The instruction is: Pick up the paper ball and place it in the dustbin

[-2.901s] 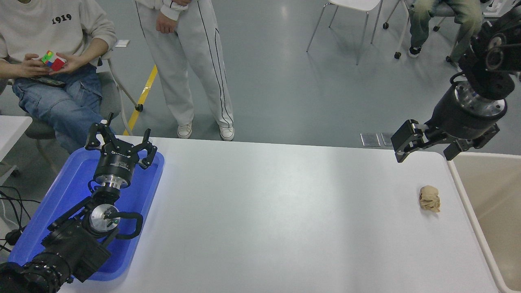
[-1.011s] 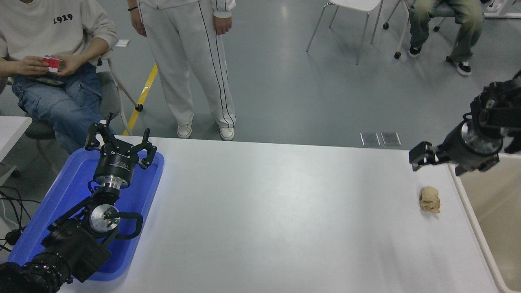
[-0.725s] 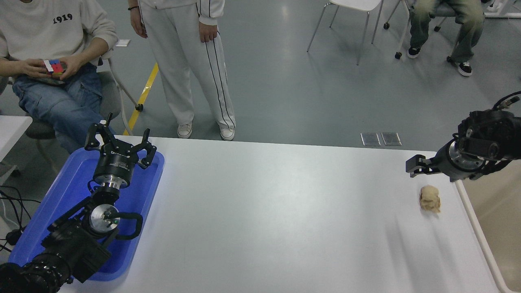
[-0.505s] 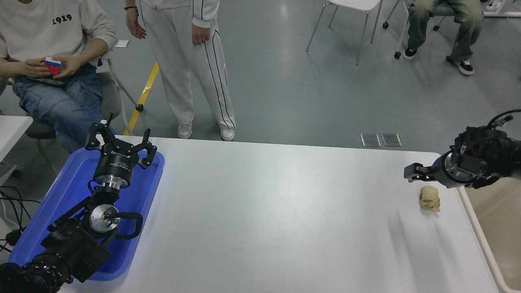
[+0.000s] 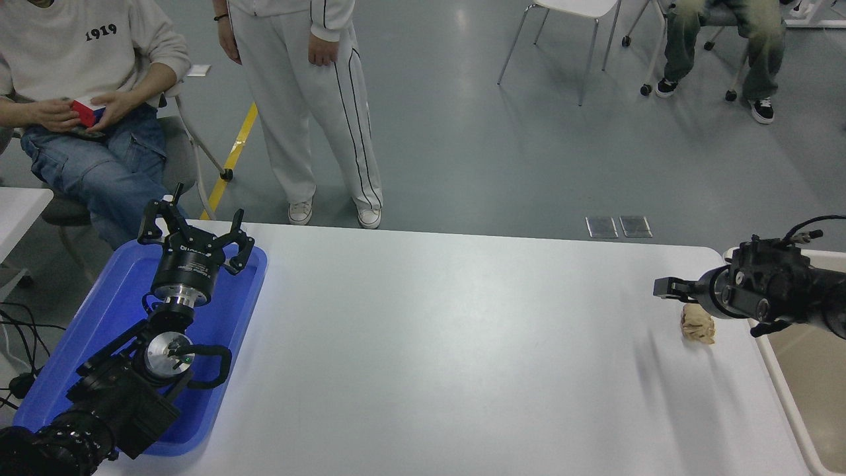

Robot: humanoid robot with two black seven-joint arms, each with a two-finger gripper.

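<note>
The step in hand looked like the approach. The right gripper (image 5: pixel 669 289) hung low just behind the paper ball (image 5: pixel 698 326), which lay on the tabletop (image 5: pixel 429 344) near the dustbin (image 5: pixel 803 370). Its fingers were spread. Next it would need to settle over the ball and close. The left gripper (image 5: pixel 195 233) sat parked over the blue tray (image 5: pixel 115 311), spread and empty.

The right tool (image 5: pixel 669 289) has come down a long way. At first it was high above the bench (image 5: pixel 429 344), far over the paper ball (image 5: pixel 698 326); now it is low, just above the ball and covering its top edge, with the arm lying almost flat and reaching in over the dustbin (image 5: pixel 770 350) rim. The standing person (image 5: pixel 310 99) beyond the bench has lowered both hands to the sides. The seated person (image 5: pixel 86 73) has turned the coloured cube (image 5: pixel 86 110) in the hands.
</note>
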